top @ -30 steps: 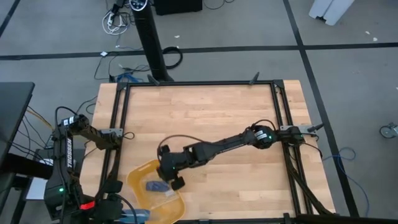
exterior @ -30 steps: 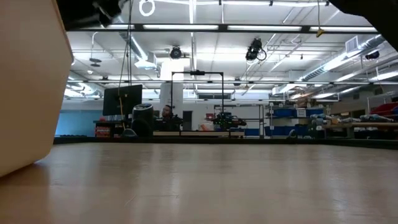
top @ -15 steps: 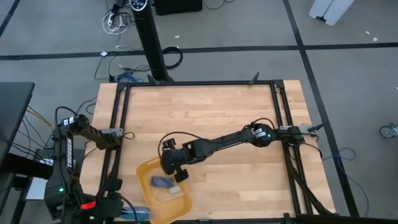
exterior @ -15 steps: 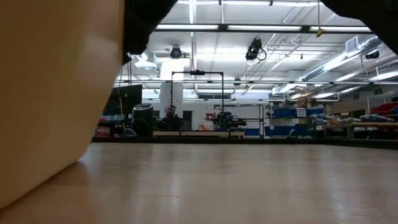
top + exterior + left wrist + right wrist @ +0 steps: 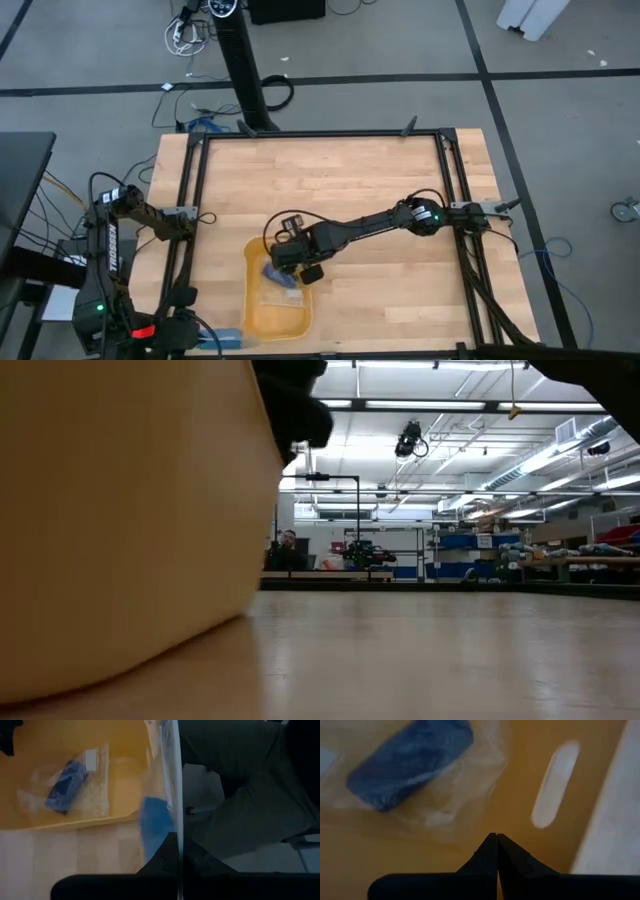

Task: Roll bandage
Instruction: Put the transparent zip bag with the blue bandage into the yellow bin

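A yellow tray (image 5: 278, 300) lies on the table near its front edge, and its wall fills the left of the low view (image 5: 120, 530). In it lies a clear plastic bag (image 5: 445, 795) with a dark blue packet (image 5: 410, 762) inside. No bright blue bandage shows plainly. A blue packet in a clear bag hangs from my left gripper, beside the tray. My right gripper (image 5: 290, 262) is shut and stands inside the tray's far end, beside the bag. My left gripper (image 5: 172, 840) is shut at the table's front left corner. My right gripper's shut fingers (image 5: 487, 851) point down into the tray at its far end, next to the handle slot (image 5: 555, 785) in the wall. The tips hang above the tray's floor (image 5: 530, 850). The tray lies flat on the table.
Black rails (image 5: 455, 200) frame the wooden table on its left, far and right sides. Bare wood (image 5: 330, 180) spreads over the far half. Cables and the left arm's base (image 5: 110, 250) stand off the left edge.
My right gripper has gone toward the table's right edge and has closed. The yellow tray has gone with it: it has slid right and turned from a slant until its long side runs near to far. The bag and packet have ridden along inside.
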